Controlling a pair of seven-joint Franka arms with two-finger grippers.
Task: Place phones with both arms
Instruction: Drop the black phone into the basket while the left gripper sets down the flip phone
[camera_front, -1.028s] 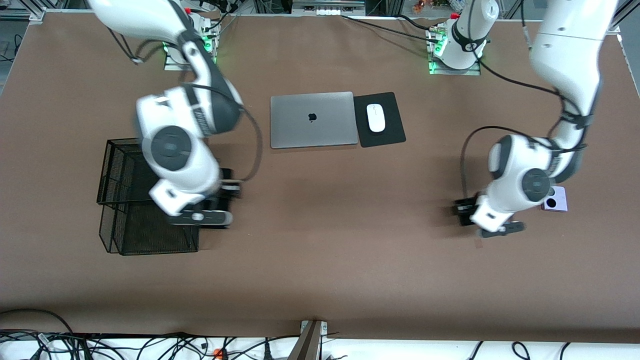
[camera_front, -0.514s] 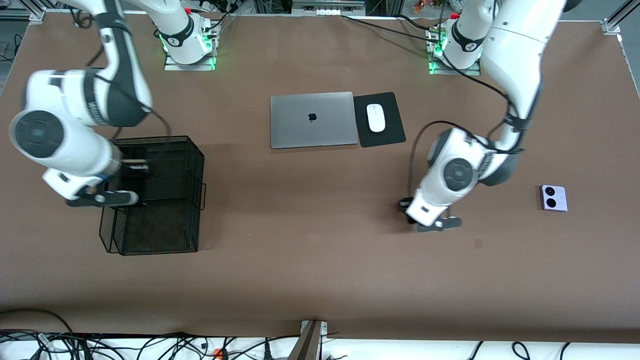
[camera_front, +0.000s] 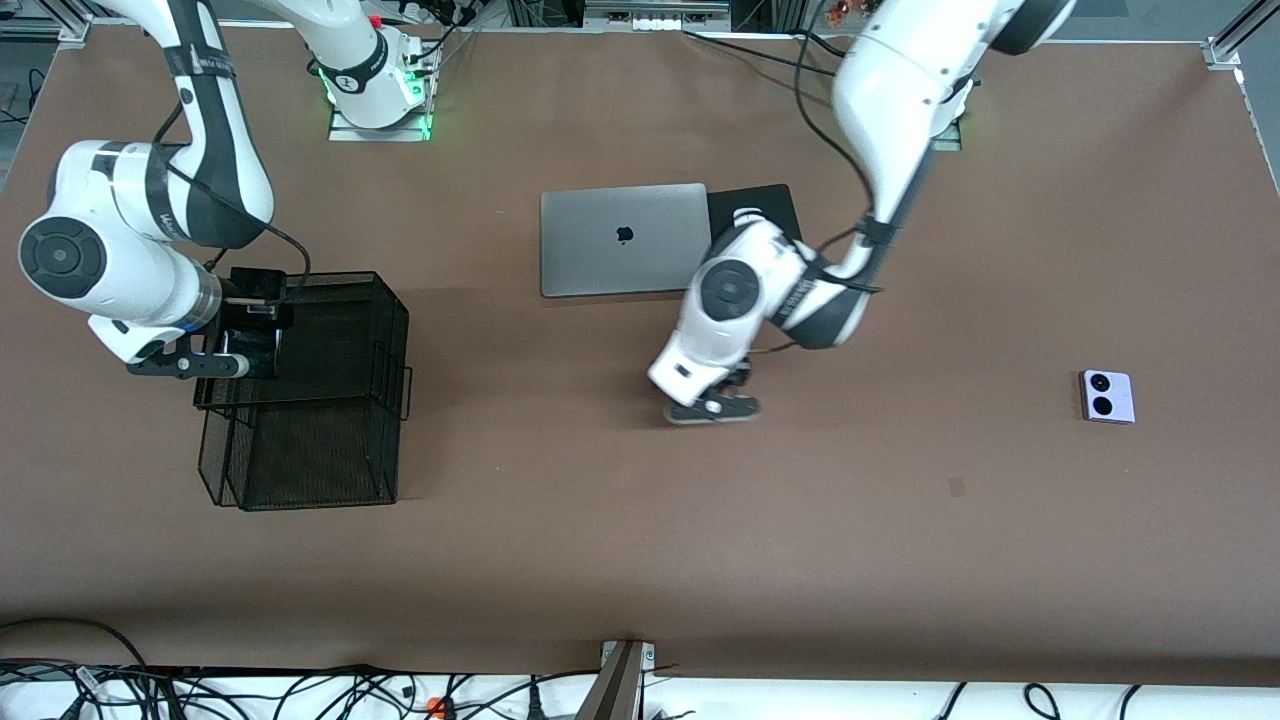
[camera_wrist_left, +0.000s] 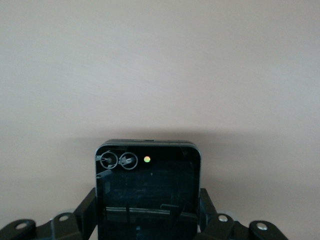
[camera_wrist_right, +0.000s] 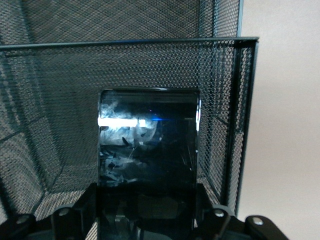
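Both arms carry phones; a third lies on the desk.

I see an Apple logo on the silver laptop (camera_front: 624, 240), the only mark I can read. My right gripper (camera_wrist_right: 145, 220) hangs over the black mesh basket (camera_front: 340, 400), fingers pinching a slim black phone (camera_wrist_right: 147, 145). My left gripper (camera_wrist_left: 147, 225) is over bare desk (camera_front: 600, 560) near the laptop, fingers pinching a squarish black phone (camera_wrist_left: 147, 195); only its wrist view shows that phone, since the arm hides it from the front. The lilac-white phone (camera_front: 1107, 396) lies toward the left arm's end. The arm covers most of the mouse pad (camera_front: 770, 200).
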